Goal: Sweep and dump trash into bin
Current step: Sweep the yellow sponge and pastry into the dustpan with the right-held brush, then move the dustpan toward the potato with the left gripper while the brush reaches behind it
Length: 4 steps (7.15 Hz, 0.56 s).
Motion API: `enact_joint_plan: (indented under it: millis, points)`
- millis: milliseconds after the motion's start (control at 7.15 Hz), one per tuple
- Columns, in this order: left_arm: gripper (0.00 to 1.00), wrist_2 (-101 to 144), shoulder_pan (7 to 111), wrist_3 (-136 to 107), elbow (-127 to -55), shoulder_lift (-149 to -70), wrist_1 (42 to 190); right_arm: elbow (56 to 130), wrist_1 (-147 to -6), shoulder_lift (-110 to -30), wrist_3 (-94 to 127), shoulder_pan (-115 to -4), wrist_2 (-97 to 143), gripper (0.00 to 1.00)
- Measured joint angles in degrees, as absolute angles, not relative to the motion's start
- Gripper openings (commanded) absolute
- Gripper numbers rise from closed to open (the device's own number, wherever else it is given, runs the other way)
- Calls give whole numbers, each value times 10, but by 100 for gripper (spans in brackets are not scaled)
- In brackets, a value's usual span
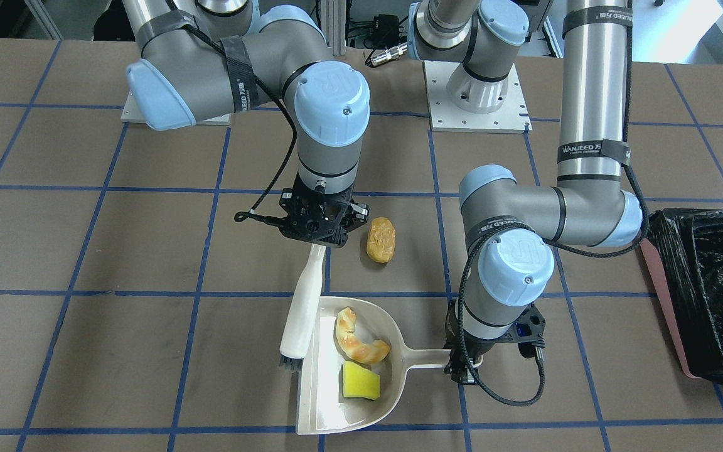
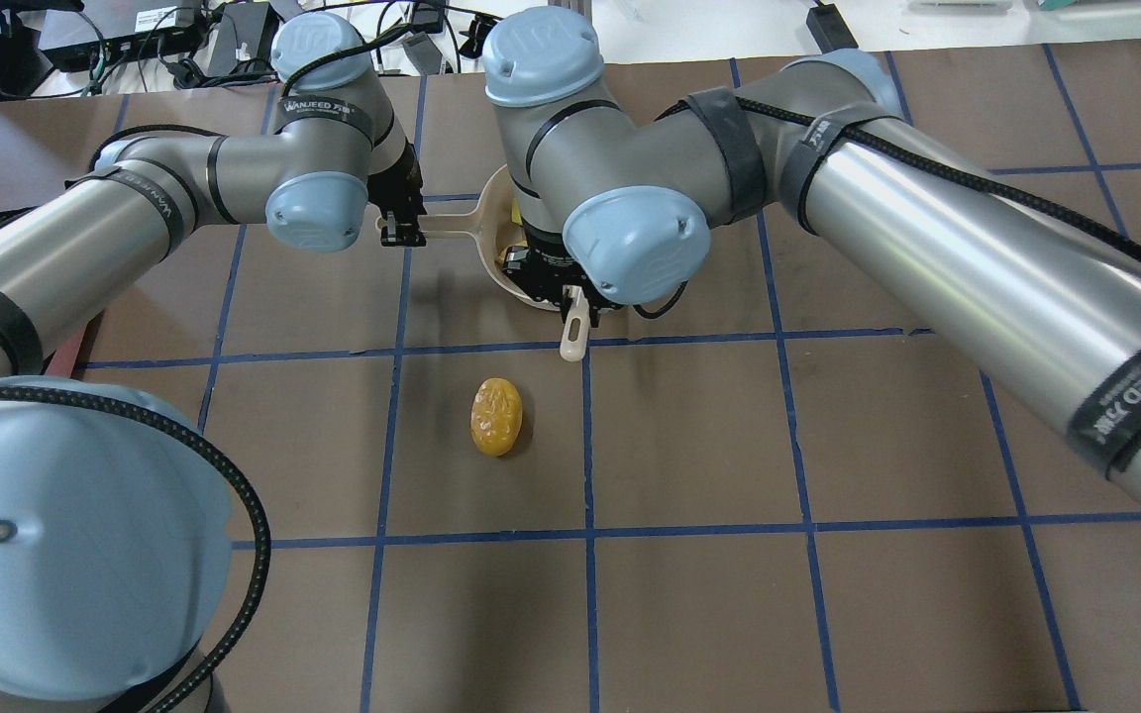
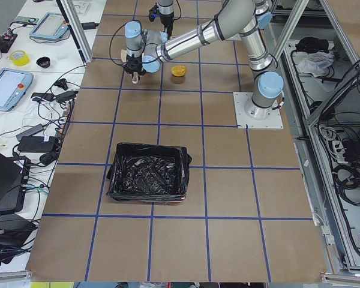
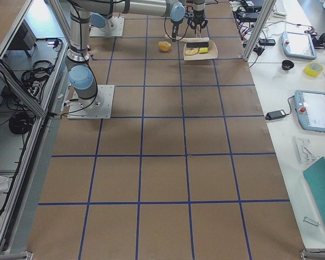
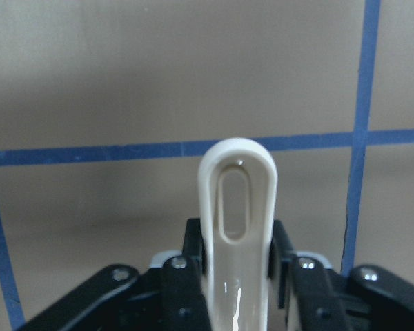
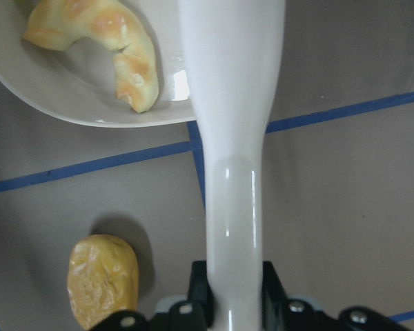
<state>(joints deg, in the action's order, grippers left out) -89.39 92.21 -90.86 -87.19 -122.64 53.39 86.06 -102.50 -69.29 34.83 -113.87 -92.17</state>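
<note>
Dustpan (image 1: 321, 402) near the table's (image 1: 117, 351) edge opposite the robot carries croissant (image 1: 358, 339) and yellow sponge (image 1: 361, 381). Right gripper (image 1: 316, 242) clamps the white brush (image 1: 302, 307) at its mouth. Bread roll (image 1: 380, 239) lies outside on the table, left gripper (image 1: 462, 364) grips its handle, and bin (image 1: 661, 301) stands toward the table's left end.

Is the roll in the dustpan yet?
No, the roll lies on the table outside the dustpan, which holds only the croissant and the sponge.
</note>
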Motion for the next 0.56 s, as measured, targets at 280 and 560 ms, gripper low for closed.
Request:
enact_joint_plan:
  millis: [280, 560]
  points:
    - [0, -894, 906, -894, -868, -1204, 590, 868, -1012, -702, 332, -1132, -930, 0]
    - [0, -898, 891, -880, -868, -1178, 648, 881, -1010, -704, 333, -1135, -926, 0]
